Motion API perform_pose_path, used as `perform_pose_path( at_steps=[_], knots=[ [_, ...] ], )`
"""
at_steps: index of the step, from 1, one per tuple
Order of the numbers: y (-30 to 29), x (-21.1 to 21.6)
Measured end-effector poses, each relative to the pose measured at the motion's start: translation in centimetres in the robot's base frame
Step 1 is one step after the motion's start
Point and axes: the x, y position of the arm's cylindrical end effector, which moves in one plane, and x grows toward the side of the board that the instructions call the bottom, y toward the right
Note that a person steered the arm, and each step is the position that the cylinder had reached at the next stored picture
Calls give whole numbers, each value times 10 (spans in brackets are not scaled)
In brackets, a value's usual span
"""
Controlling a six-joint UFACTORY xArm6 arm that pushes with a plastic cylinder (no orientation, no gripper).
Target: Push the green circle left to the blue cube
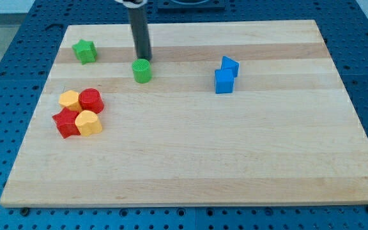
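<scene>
The green circle point(142, 71) is a short green cylinder on the wooden board point(190, 160), towards the view's top left of centre. The blue cube point(223, 81) stands well to its right, touching a second blue block point(230, 65) just above it. My tip point(144, 59) is the lower end of the dark rod, right at the green circle's top edge, just above it in the view; whether it touches cannot be told.
A green star point(84, 51) lies near the board's top left corner. At the view's left is a cluster: a yellow block point(69, 99), a red cylinder point(91, 100), a red star point(65, 122) and a yellow block point(89, 122).
</scene>
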Motion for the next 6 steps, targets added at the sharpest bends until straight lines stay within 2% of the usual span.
perform_pose_path(
  at_steps=[1,2,3,5,6],
  knots=[
    [-57,9],
    [-75,37],
    [-46,43],
    [49,45],
    [47,45]
  ],
)
